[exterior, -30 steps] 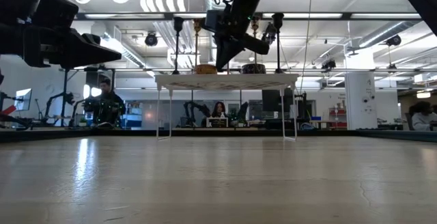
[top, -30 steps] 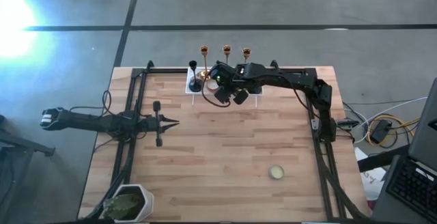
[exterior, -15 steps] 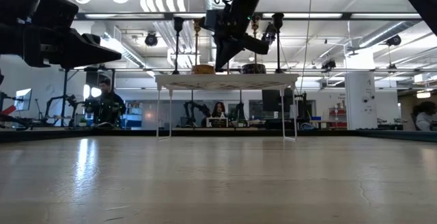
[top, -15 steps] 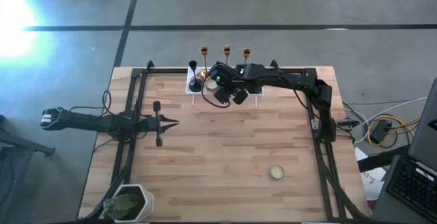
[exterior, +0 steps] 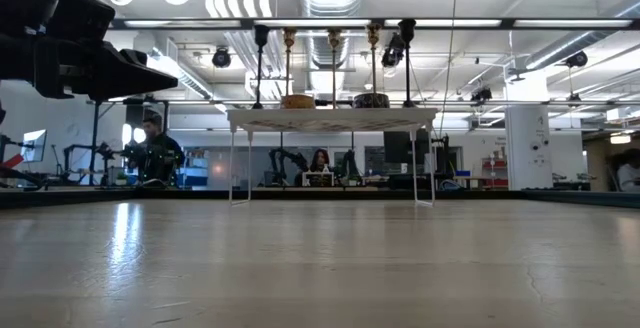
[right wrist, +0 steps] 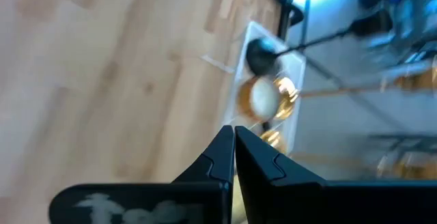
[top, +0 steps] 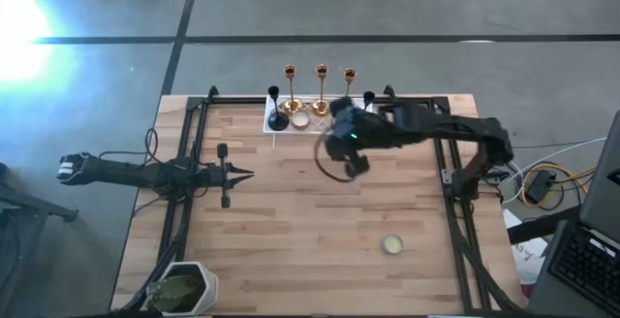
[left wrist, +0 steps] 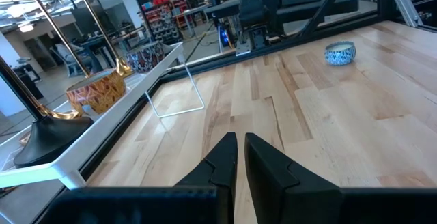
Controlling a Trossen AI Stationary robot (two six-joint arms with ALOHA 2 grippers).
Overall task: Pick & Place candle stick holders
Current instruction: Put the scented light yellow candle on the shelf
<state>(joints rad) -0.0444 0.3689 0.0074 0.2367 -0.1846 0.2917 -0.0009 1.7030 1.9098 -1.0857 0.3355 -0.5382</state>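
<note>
The candle stick holders (top: 320, 90) stand on the white tray (top: 273, 124) at the bench's far edge; one low cup (top: 391, 245) sits alone near the front right. The right end effector (top: 355, 163) hangs closed and empty just in front of the tray. The left end effector (top: 244, 174), closed, waits near the left edge over bare wood.

No readable text, label, brand, number or sign anywhere: none on the table, the arms or the holders, and none legible on the shelves and fittings of the room beyond the table.
</note>
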